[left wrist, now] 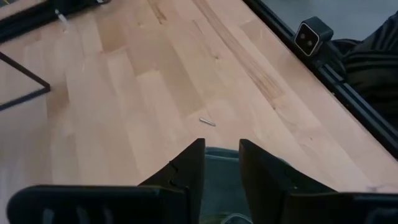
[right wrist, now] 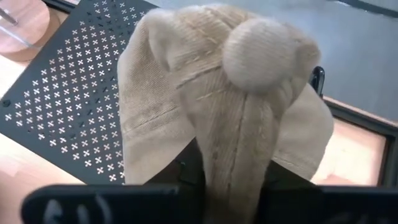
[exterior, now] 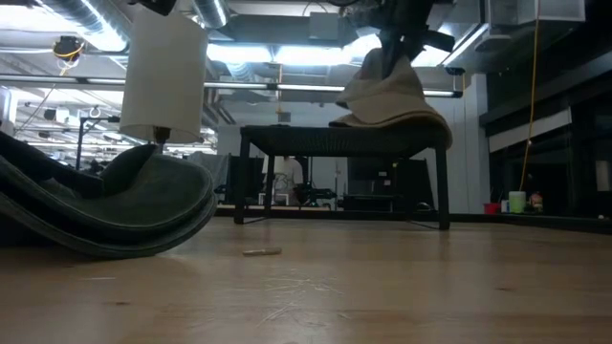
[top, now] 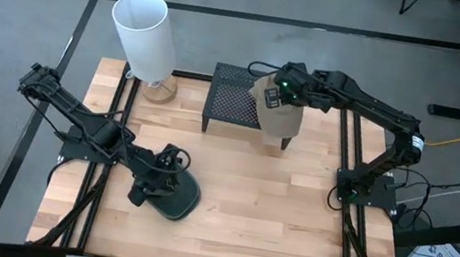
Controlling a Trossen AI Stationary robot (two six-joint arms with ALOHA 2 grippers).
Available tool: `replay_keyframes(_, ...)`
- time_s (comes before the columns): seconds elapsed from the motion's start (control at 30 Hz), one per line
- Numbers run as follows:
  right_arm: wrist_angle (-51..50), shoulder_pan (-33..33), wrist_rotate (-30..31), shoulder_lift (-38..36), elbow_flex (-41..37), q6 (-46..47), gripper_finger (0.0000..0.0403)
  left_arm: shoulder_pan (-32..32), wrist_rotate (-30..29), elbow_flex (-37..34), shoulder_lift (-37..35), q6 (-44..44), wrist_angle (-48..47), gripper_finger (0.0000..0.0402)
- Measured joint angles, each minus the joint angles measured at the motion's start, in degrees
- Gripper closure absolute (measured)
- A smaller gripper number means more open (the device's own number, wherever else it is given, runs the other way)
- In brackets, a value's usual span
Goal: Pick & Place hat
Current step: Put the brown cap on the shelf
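Two hats are present on the desk [top: 291, 209]. Near the far edge stands a white lamp [top: 146, 34], with a black perforated stand [top: 232, 102] beside it. The dark green hat [top: 175, 195] lies flat at front left; the left end effector [top: 161, 173] is at it, fingers part open. The beige hat [top: 280, 108] rests on the stand's right end, its crown clamped by the right end effector [top: 282, 89].

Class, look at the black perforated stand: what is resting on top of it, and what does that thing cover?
A beige hat lies on the black perforated stand, draped over its edge, pinched by the right gripper. The stand's surface beneath the hat is hidden.
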Motion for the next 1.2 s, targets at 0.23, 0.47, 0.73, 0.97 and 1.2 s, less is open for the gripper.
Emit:
replay_keyframes(0.23,-1.0,0.0,-0.5,0.0,0.0,-0.8,0.0312,0.0,-0.1,0.0,0.0,-2.1,-1.9,0.0309)
replay_keyframes(0.47,0.3,0.1,1.9,0.0,0.0,-3.4,0.0252,0.0,-0.1,0.0,0.0,1.9,-2.6,0.0313)
replay_keyframes(0.73,2.7,-0.6,3.4,0.0,0.0,-4.4,0.0169,0.0,0.5,0.0,-0.5,-0.1,-7.8,0.0313)
replay_keyframes(0.97,8.4,-1.9,7.7,-1.2,0.0,-16.2,0.0131,-0.7,2.9,0.0,-1.0,-6.2,-8.8,0.0313)
replay_keyframes(1.2,16.6,-1.3,8.2,-5.0,0.0,-24.1,0.0144,-0.8,3.4,0.0,-3.5,-11.9,-8.6,0.0313)
